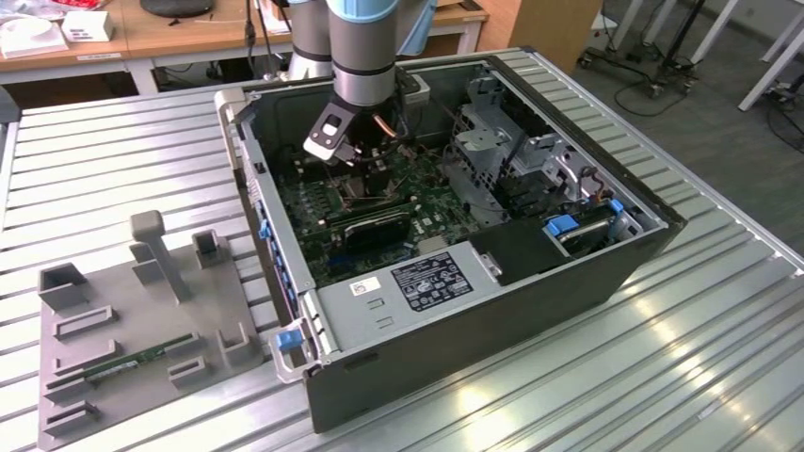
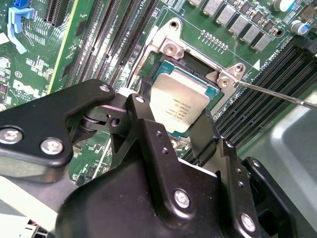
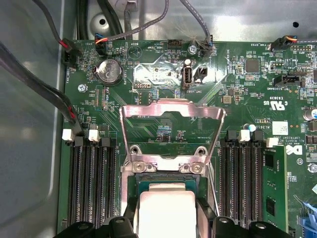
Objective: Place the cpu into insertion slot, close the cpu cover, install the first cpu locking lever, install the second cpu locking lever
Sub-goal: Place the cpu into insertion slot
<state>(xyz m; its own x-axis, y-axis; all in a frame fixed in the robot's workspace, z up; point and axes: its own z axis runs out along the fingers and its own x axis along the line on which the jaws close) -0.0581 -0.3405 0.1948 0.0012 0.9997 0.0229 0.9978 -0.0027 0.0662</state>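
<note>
The cpu (image 2: 179, 105), a flat square chip with a silvery-tan top, sits between my two black fingers (image 2: 140, 115), which press on its opposite edges. My gripper (image 2: 176, 118) is part open around it, holding it slightly tilted right over the insertion slot (image 2: 198, 79). In the first wrist view the cpu (image 3: 167, 210) lies over the near part of the insertion slot (image 3: 166, 179), and the cpu cover (image 3: 171, 108) stands raised open beyond it. In the exterior view my gripper (image 1: 356, 171) reaches down into the open computer case, over the green motherboard (image 1: 377, 202).
A thin metal locking lever (image 2: 277, 94) sticks out beside the slot. Black memory slots (image 3: 91, 183) flank the socket on both sides. Drive cages (image 1: 503, 151) and a power supply (image 1: 415, 282) crowd the case. A grey fixture plate (image 1: 126, 320) lies at the exterior view's left.
</note>
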